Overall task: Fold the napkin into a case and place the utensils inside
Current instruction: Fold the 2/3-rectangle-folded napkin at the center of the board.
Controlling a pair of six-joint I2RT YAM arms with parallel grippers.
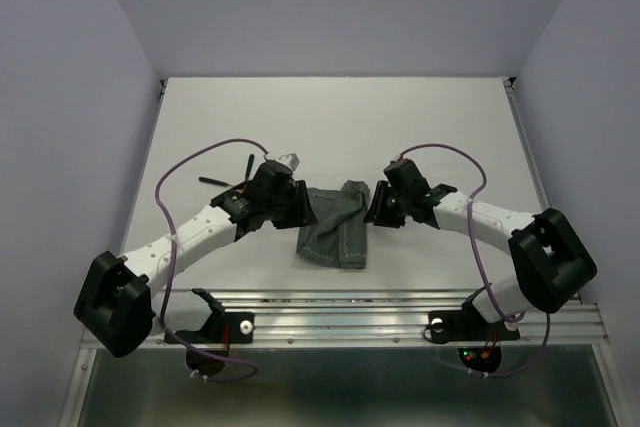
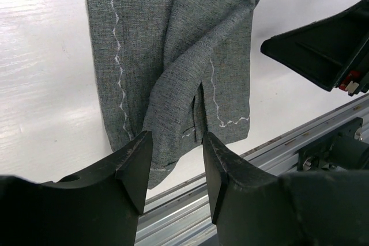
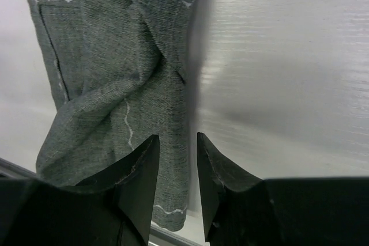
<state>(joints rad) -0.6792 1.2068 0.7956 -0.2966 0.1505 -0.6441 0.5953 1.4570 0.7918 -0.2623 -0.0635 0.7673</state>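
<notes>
Mid-fold, my left pincer [image 2: 176, 142] and right pincer [image 3: 177, 142] hang parted and empty, flanking the bunched napkin [image 1: 335, 227] on the tabletop [image 1: 340, 127], whose edges likely need gripping next.

Overhead camera looks down from behind; wrist cameras close, all share napkin [image 1: 333, 229].

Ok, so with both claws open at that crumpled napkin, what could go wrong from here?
The napkin lies twisted and bunched, so the left claw or right claw may pinch several layers and drag the whole cloth. Its near edge lies close to the metal rail, where a pull could snag it. The claws face each other across it and might collide.
</notes>
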